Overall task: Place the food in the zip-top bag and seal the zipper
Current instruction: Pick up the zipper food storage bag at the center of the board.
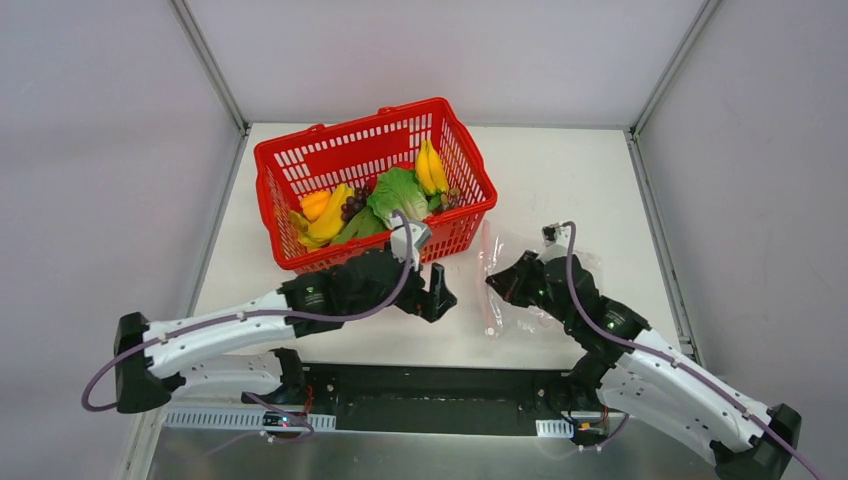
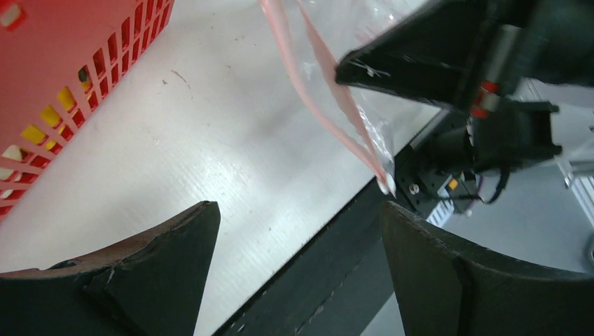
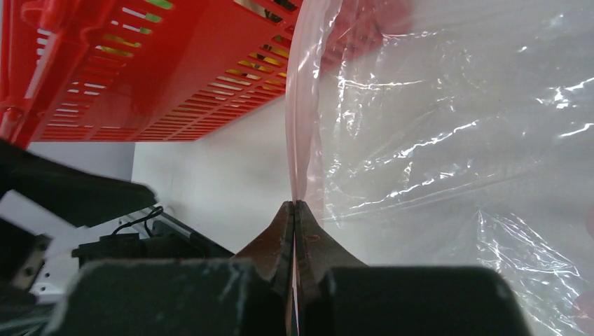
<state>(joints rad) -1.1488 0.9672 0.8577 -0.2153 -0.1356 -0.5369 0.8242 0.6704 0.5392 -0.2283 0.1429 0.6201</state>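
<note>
Food is all in the red basket at the back of the table, going by the overhead cam: lettuce, bananas, grapes. Right of the basket, the bag lies nearer the front edge. Can anyone make out what the grippers are doing? (post 1)

Wrist cams help here. The right wrist view shows the right gripper pinched flat on the zipper, fingers pressed together with the pink strip running up out of them. From above you can see that too, since the arm doesn't cover the grip. The left wrist view shows the left gripper spread wide with nothing between the fingers, just bare table underneath. It hangs between basket and bag, touching neither. (post 2)

Is the bag's mouth open though? (post 1)

Can't tell, honestly. In the left wrist view the strip reads as two pink lines lifted off the table, but the plastic is crinkly and full of glare. The basket is cut off in both wrist views, and the food only peeks through the mesh as blurry yellow and green. (post 2)
</note>
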